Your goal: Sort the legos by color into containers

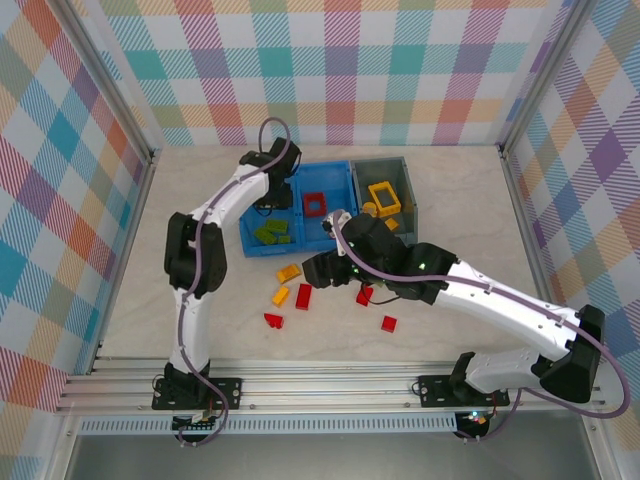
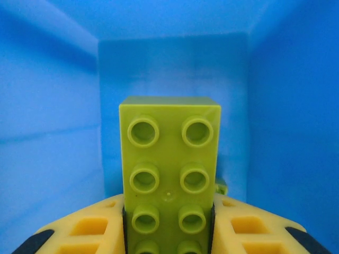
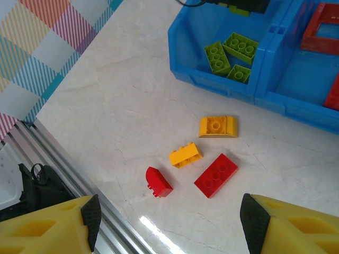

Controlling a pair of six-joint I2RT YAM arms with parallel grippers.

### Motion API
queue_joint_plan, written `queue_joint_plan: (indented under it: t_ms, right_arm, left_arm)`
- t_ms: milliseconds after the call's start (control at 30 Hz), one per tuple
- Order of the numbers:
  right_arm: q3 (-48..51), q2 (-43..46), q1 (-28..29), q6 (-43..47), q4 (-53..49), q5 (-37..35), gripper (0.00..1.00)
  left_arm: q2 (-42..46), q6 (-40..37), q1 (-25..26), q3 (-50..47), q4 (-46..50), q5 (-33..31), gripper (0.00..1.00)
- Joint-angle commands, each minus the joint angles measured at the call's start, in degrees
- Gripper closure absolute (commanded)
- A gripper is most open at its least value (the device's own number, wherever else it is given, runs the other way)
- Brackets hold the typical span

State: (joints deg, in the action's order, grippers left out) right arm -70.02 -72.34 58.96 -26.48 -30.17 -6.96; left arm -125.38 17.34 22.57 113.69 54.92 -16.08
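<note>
The left gripper [image 1: 271, 204] is clamped on a lime-green eight-stud plastic brick [image 2: 169, 159], above the wide blue plastic bin's [image 1: 246, 220] left compartment. I'd release gently here, beside the other green bricks [image 3: 217, 57]. The right gripper [image 3: 169, 222] hangs wide open, holding nothing, over a flat red brick [image 3: 216, 175].

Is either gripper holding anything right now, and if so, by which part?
The left gripper clamps a green brick by its long sides near one end. The right gripper is open and empty.
</note>
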Motion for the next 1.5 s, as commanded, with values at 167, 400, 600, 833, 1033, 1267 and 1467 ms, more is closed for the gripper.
queue_joint_plan:
  t_ms: [167, 400, 600, 833, 1033, 1267, 1467]
  right_arm:
    - [1.07, 2.00, 0.28, -0.70, 1.84, -0.36, 0.28]
    - [1.88, 2.37, 0.28, -1.17, 0.77, -1.12, 0.28]
    - [2.67, 3.50, 0.27, -1.35, -0.14, -1.73, 0.27]
    - [3.49, 5.85, 0.28, -0.96, -3.00, -5.08, 0.28]
    - [2.74, 3.39, 0.50, -0.46, -7.23, -6.67, 0.31]
    - [1.62, -5.84, 6.41, -8.64, -9.19, -12.22, 0.31]
    - [0.03, -12.82, 8.81, -16.84, -6.27, -14.87, 0.32]
  left_arm:
    - [-8.69, 1.55, -1.98, 8.82, 2.90, 0.75, 0.71]
    - [-7.19, 2.73, -2.03, 5.89, 1.16, 4.40, 0.42]
    - [0.01, 3.01, -1.91, 3.19, -0.05, 7.39, 0.37]
    - [14.56, 4.70, -1.72, -2.60, 0.19, 5.12, 0.53]
    - [35.04, 7.17, 1.29, -13.76, 0.65, 6.81, 0.53]
    - [60.80, 12.09, 5.77, -35.38, 0.18, 21.83, 0.47]
    - [80.09, 16.09, 5.81, -47.67, 0.82, 26.21, 0.43]
